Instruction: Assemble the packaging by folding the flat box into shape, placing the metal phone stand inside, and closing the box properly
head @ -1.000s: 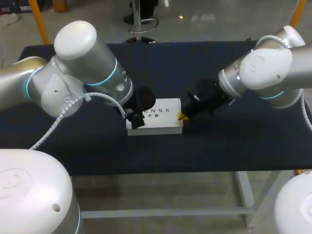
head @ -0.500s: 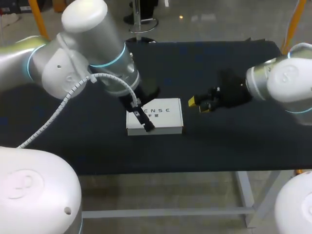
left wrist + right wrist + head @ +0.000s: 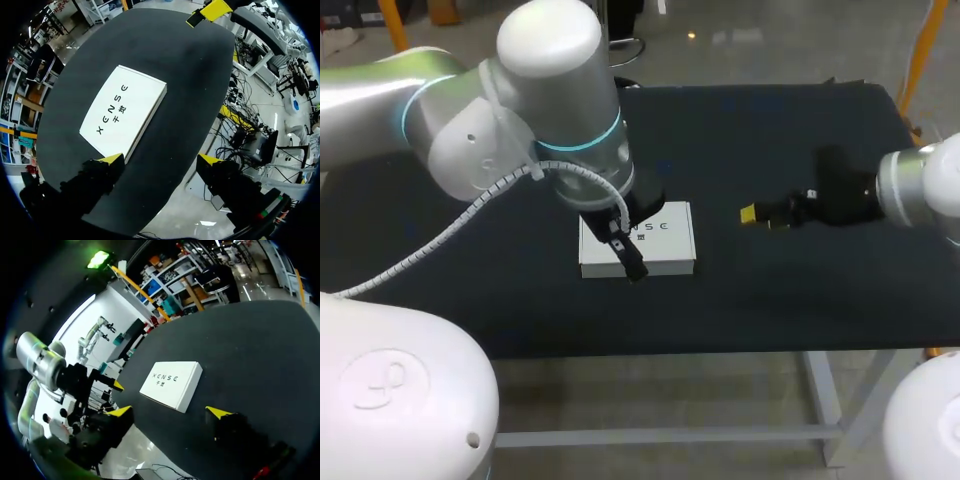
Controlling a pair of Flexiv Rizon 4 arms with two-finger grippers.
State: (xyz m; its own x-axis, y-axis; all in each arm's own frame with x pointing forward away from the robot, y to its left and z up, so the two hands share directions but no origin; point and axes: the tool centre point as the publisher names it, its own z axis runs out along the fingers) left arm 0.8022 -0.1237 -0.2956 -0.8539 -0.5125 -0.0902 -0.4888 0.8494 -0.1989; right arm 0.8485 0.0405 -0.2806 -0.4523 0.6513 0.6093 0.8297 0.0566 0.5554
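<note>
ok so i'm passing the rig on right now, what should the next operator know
Left gripper: open, empty, over the near edge of the white rectangular cardboard box.
Right gripper: open, empty, apart from the box on its right, above the black table.
Done: box folded and closed, lying mid-table.
Metal phone stand not visible; cannot tell if it is inside.
To do: confirm the stand is inside and the flaps are tucked.

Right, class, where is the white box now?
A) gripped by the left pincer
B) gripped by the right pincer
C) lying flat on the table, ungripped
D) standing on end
C: the white box lies flat on the table; left pincer and right pincer are both open.
</note>
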